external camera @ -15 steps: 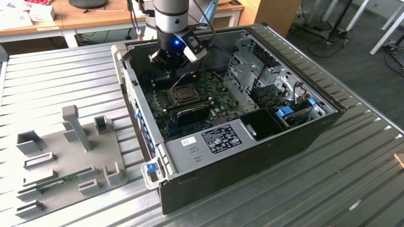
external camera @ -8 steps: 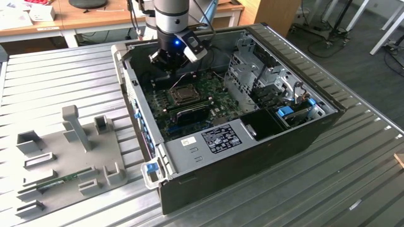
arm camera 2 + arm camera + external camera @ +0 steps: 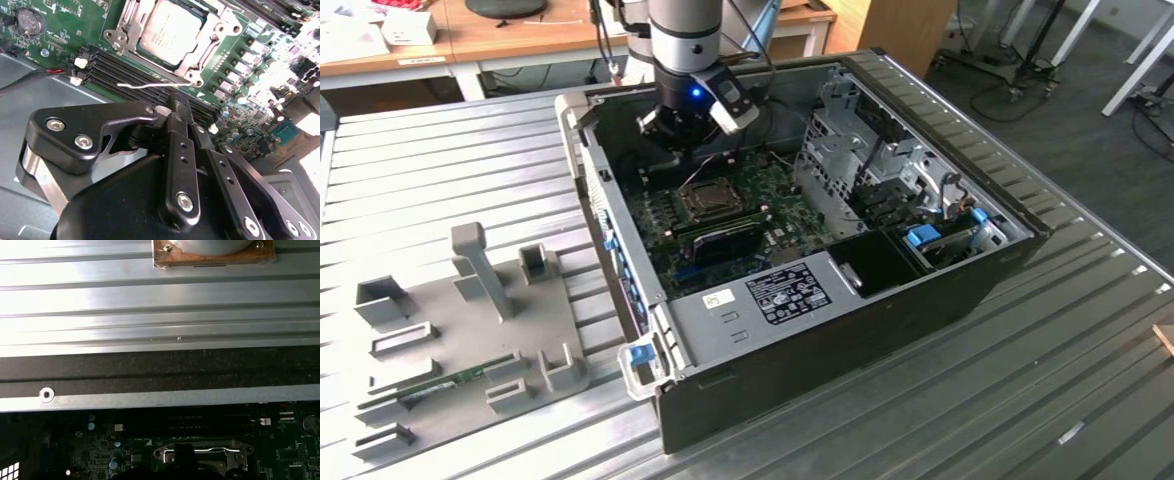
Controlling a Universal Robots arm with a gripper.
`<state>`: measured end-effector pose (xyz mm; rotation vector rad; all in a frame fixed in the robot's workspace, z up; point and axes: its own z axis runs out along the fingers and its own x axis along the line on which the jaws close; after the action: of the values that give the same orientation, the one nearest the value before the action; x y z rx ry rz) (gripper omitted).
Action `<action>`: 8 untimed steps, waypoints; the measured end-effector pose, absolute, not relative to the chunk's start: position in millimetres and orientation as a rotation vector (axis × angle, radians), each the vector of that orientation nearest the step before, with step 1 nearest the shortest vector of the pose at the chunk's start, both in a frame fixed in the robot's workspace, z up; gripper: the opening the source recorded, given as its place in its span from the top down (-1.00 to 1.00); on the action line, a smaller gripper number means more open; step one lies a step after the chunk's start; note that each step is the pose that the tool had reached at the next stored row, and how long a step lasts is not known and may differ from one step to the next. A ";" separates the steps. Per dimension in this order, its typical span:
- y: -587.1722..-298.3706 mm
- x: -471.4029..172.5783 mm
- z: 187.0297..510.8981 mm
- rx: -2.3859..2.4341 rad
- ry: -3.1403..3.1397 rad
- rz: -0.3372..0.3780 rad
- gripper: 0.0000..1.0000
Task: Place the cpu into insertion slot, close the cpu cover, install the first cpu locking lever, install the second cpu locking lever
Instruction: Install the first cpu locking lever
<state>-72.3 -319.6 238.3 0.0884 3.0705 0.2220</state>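
Note:
The cpu [image 3: 172, 31] lies flat in the insertion slot [image 3: 707, 198] on the green motherboard [image 3: 65, 25]. The silvery cpu cover [image 3: 202, 62] is folded down around the chip's edges. One thin wire locking lever [image 3: 145, 85] sticks out beside the socket, along the black memory slots [image 3: 115, 70], its hooked end free. My gripper [image 3: 176, 104] hovers just beside that lever, fingers pressed together with nothing seen between them. In the exterior view the gripper [image 3: 678, 135] hangs inside the case, just behind the socket.
The open computer case [image 3: 607, 200] walls in the board. A drive cage [image 3: 854, 150] stands on the exterior view's right. Red and black wires [image 3: 30, 77] and a coin battery [image 3: 30, 21] sit near the socket. A grey fixture plate [image 3: 467, 320] lies on the slatted table.

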 end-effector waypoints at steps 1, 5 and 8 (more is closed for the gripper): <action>-319.6 -71.7 238.2 0.089 3.070 0.225 0.79; -319.6 -67.1 238.1 0.089 3.070 0.229 0.79; -319.7 -65.2 238.0 0.089 3.070 0.235 0.79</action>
<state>-65.2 -319.7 238.0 0.0887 3.0697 0.2345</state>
